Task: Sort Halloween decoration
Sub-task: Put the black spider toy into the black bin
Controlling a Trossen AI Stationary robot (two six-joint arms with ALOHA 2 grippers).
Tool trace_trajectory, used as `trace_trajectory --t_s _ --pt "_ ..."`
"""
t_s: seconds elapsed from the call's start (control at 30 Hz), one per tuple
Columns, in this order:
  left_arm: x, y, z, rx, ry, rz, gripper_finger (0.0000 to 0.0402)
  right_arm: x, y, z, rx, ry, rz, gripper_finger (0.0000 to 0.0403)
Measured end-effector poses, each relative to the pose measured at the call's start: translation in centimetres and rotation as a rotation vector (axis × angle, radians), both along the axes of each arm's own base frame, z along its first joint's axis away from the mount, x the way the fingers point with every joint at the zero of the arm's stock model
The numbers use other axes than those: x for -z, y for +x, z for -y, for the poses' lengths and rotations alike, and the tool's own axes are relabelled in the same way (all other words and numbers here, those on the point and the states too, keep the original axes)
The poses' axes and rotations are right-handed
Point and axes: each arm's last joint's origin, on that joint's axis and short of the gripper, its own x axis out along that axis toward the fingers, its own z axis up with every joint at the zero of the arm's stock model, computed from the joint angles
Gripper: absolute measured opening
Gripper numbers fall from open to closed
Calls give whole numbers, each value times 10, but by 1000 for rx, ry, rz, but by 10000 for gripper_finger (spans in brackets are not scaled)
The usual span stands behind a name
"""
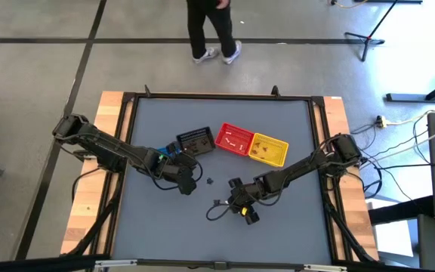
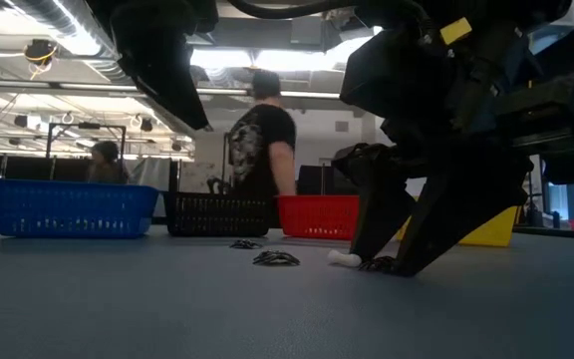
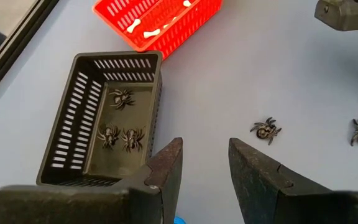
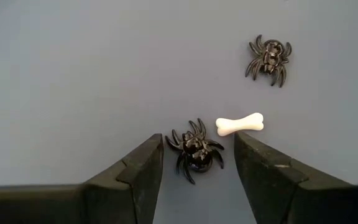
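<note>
The right gripper, spread and empty, straddles a small black plastic spider, with a little white plastic bone at its two o'clock, lying crosswise

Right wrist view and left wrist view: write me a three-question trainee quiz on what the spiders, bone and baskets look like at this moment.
1. True or false: the right gripper is open, with a black spider between its fingers.
2. How many spiders lie in the black basket ahead of the left gripper?
3. What lies beside the spider at the right gripper?
A. a white bone
B. a pumpkin
C. a skull

Key
1. True; the fingers stand apart on either side and have not closed on it.
2. Three.
3. A; whether the bone touches the spider cannot be told.
</note>
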Motion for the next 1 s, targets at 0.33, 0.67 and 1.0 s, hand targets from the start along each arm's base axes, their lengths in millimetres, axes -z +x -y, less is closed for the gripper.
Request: trace_trajectory --t_s 0.33,0.67,1.0 --pt "0 0 0 0 0 0 123 0 0 0 0 0 -1 198" --pt "0 0 0 0 0 0 123 1 0 0 0 0 0 197" --pt "0 0 0 0 0 0 123 -2 2 -1 2 1 -3 197"
